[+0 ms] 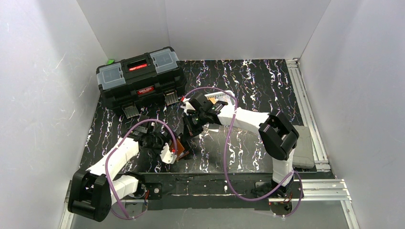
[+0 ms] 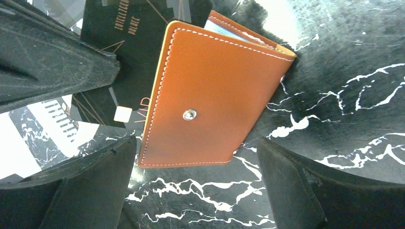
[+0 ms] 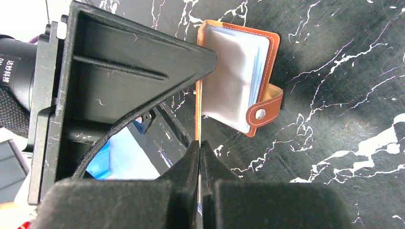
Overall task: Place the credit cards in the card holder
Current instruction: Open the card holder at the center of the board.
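Card holder (image 3: 239, 71) open on marbled table (image 3: 334, 157), mostly hidden under both wrists from above, sleeve contents blurred, right gripper (image 3: 199, 152) pinched shut on a dark card beside its raised cover, left gripper (image 2: 196, 155) spread wide astride it, empty, the card (image 2: 129, 43) half hidden behind, table open beside it.

**Three views of one table:** the fixed overhead camera, above and behind the arm bases, faces down and forward across the whole black, white-veined marble-pattern tabletop (image 1: 258, 86). It reaches as far as the black plastic toolbox (image 1: 141, 78) at far left. The left wrist camera sits close over the brown leather folding card holder (image 2: 210, 95), looking down between its own black fingers (image 2: 296, 191) at the outer cover. The right wrist camera, equally close, looks along its own black fingers (image 3: 181, 200) at the card holder (image 3: 239, 76) from its clear-sleeved inside. Overhead, the card holder (image 1: 179, 145) is only a small orange patch near centre.
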`<control>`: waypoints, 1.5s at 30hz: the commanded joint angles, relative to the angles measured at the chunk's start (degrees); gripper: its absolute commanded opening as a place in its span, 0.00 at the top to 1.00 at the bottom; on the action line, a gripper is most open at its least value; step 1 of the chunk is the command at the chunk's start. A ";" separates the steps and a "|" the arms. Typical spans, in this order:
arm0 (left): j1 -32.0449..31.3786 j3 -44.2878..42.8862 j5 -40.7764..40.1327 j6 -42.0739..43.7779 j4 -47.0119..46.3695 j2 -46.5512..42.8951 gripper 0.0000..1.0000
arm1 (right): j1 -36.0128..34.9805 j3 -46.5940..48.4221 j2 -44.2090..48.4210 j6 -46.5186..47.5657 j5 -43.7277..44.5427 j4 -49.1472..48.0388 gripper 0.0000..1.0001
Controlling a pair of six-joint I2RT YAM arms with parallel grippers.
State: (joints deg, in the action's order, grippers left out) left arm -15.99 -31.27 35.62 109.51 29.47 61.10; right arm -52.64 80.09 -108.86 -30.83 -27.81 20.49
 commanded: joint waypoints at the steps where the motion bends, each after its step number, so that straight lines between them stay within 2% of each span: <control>1: 0.38 -0.71 2.64 2.49 4.16 -0.19 0.04 | -0.44 2.69 1.33 1.39 -0.84 0.22 0.99; 11: 0.51 0.86 1.10 0.09 -1.69 0.43 0.02 | -1.01 3.07 3.17 2.14 -1.16 0.10 0.99; 14: 0.40 0.82 0.73 0.01 -1.12 0.43 0.07 | -1.06 2.66 3.87 2.05 -1.03 -0.10 0.99; 20: 0.47 1.11 -0.89 -0.13 -0.48 0.36 0.22 | -1.06 2.48 5.67 2.37 -0.83 0.64 0.99; 26: 0.49 1.17 -1.52 -0.46 0.72 0.20 0.42 | -1.28 2.44 6.55 2.66 -0.59 1.27 0.99; 30: 0.50 0.51 -1.80 -0.35 1.92 0.03 0.68 | -1.32 2.50 6.38 2.67 -0.66 1.42 0.99; 36: 0.52 -0.12 -2.17 0.55 3.79 -0.19 0.92 | -1.32 3.36 5.34 2.91 -0.93 2.08 0.99; 39: 0.47 -0.39 -2.30 0.57 4.64 -0.31 1.00 | -1.19 2.98 5.69 2.89 0.05 2.33 0.99; 45: 0.32 -3.50 0.88 -0.95 6.23 -0.38 1.00 | 1.92 -0.89 8.05 2.04 2.72 1.94 0.99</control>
State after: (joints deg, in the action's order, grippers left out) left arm -15.86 -32.08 33.04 109.45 30.74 61.04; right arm -53.15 80.73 -104.31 -28.73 -26.74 22.68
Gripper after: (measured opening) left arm 0.028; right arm 0.027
